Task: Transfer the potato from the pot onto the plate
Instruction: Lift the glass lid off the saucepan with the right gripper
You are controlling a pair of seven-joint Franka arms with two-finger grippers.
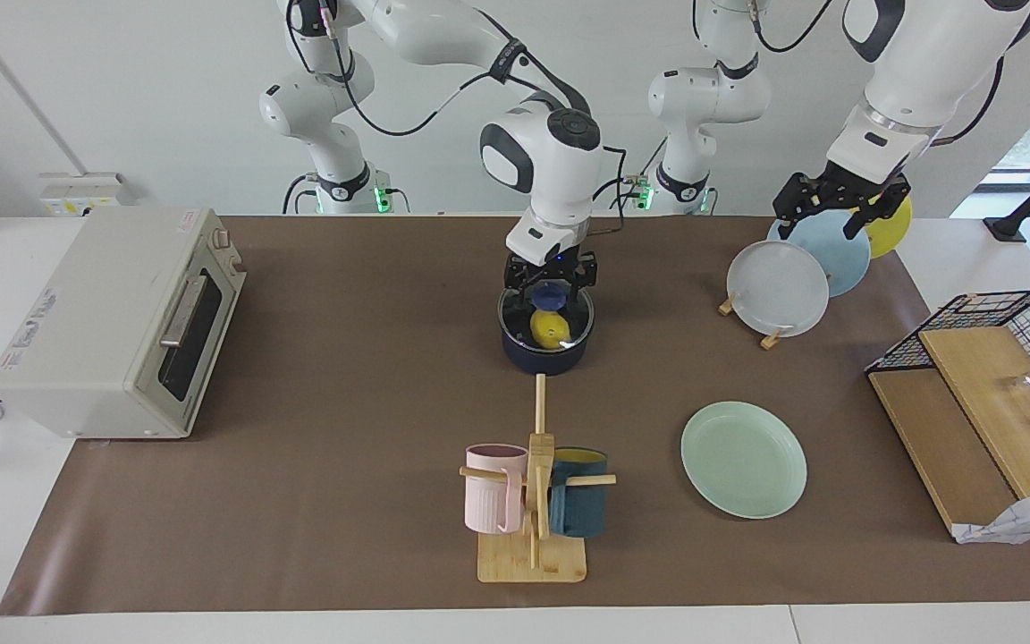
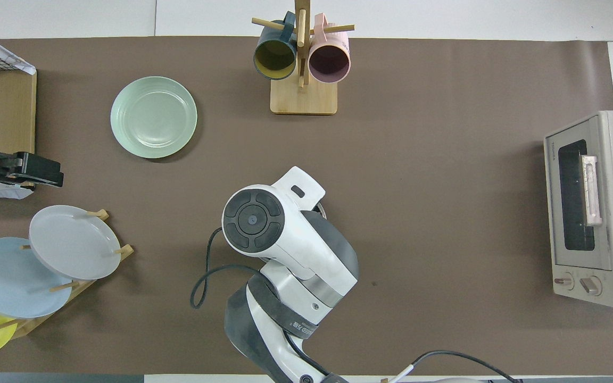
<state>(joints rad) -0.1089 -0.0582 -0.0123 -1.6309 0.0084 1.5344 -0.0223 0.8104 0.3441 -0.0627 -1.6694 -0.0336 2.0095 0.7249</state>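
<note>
A mug rack with a pink mug and a dark blue mug is seen at six o'clock from the pot in the facing view, farther from the robots. A toaster oven is found at the right arm's end of the table, a plate rack with grey, light blue and yellow plates at the left arm's end. The plate is placed at four o'clock from the pot, well apart. The potato is seen inside the pot, directly beneath the right gripper, whose fingers are lowered over the rim; they are spread. The left gripper is held over the plate rack, its fingers apart, holding nothing.
</note>
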